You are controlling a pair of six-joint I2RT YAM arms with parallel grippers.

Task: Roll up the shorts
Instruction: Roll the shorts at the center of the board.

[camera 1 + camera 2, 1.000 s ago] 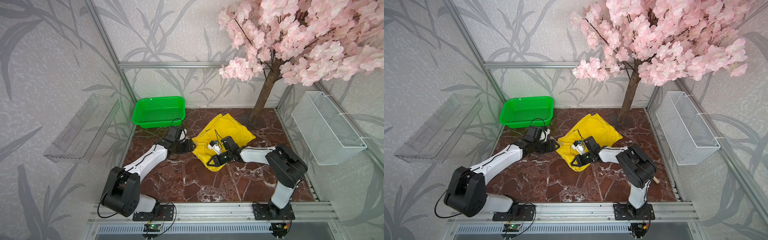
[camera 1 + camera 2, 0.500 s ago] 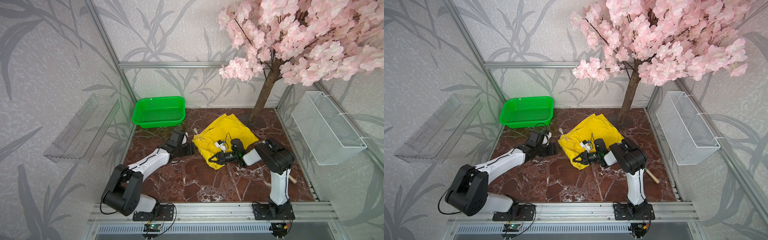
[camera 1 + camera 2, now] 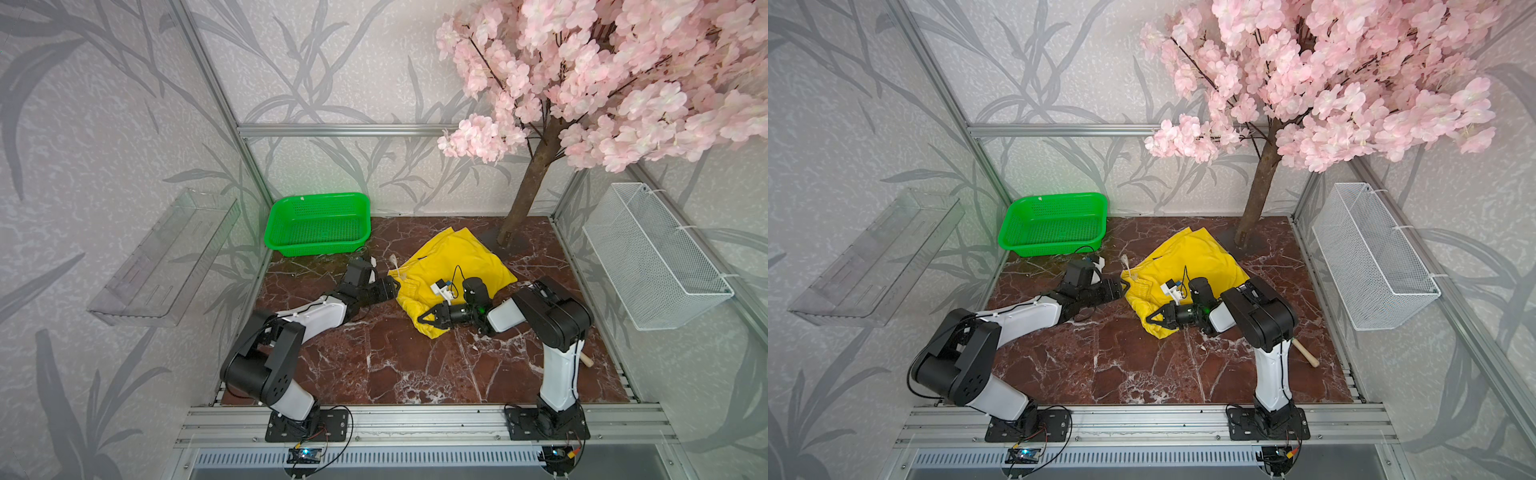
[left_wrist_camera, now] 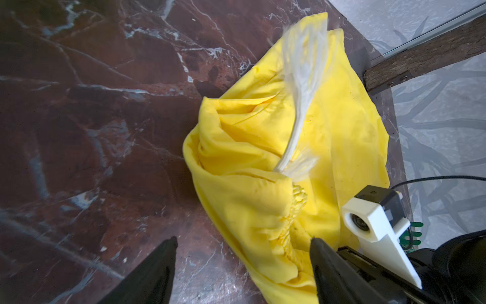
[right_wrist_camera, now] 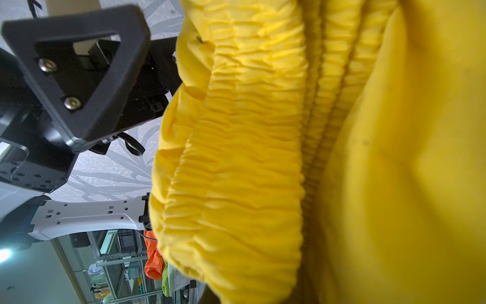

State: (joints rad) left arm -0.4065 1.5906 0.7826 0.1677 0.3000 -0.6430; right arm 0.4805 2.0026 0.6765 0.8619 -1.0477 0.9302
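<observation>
Our left gripper (image 4: 243, 240) stands wide open at the shorts' (image 3: 457, 259) left edge, gripping nothing. The yellow shorts lie crumpled on the marble table (image 3: 374, 357), near the tree trunk (image 3: 528, 187). Our right gripper (image 3: 426, 322) is pinched shut on their near edge, by the gathered waistband (image 5: 249, 158).

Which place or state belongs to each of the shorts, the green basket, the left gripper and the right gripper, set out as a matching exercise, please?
Things:
1. the shorts
2. green basket
3. left gripper
4. right gripper

Places or states:
A. open, beside the waistband
B. shut, gripping fabric
C. far left corner of the table
D. crumpled near the tree trunk

Pairs: 1-D; 2-C; 3-A; 4-B.
</observation>
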